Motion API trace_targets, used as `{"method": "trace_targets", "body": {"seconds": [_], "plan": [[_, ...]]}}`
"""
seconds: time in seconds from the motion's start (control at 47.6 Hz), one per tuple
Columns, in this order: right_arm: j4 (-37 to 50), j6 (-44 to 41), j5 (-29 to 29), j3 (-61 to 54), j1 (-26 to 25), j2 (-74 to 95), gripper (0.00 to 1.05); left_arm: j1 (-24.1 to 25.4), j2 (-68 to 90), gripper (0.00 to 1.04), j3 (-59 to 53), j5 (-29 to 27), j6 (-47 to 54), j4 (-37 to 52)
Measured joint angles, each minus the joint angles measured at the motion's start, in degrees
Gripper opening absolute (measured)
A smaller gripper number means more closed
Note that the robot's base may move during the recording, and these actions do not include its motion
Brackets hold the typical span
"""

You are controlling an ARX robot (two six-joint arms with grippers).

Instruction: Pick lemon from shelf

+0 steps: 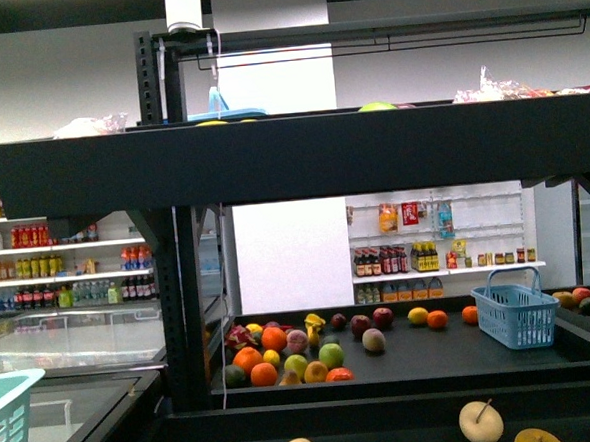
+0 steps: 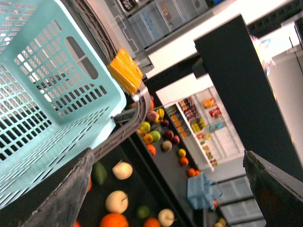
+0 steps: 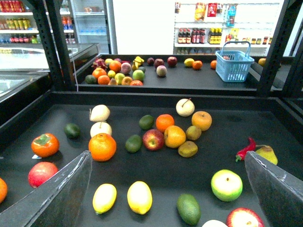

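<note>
While both arms' jaws gape wide, empty, the lemon lies before the right pair on the shelf deck below the front frame's bottom edge; probably firm, light, slick: grip its middle.

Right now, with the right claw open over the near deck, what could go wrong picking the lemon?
The lemon lies right beside a slimmer yellow fruit; the right claw could close on the wrong one, or both. Its smooth skin on the flat shelf deck could let it roll if nudged, perhaps toward the avocado nearby.
</note>
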Motion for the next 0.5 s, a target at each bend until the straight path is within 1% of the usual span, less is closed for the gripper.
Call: {"method": "trace_targets", "body": {"seconds": [0.168, 0.231, 0.4, 0.505], "plan": [[0.0, -0.02, 0.0, 0.0, 0.0, 0.0, 0.97, 2.19, 15.19, 0.97, 6.86, -3.67, -14.36, 2.64], [0.0, -0.02, 0.0, 0.0, 0.0, 0.0, 0.97, 2.54, 19.21, 0.97, 8.85, -4.74, -17.51, 2.71], [0.0, -0.02, 0.0, 0.0, 0.0, 0.0, 0.97, 2.84, 28.39, 0.97, 15.72, -6.4, -22.36, 3.67], [0.0, -0.02, 0.0, 0.0, 0.0, 0.0, 0.97, 2.82, 32.7, 0.97, 19.61, -7.34, -23.52, 3.76]]}}
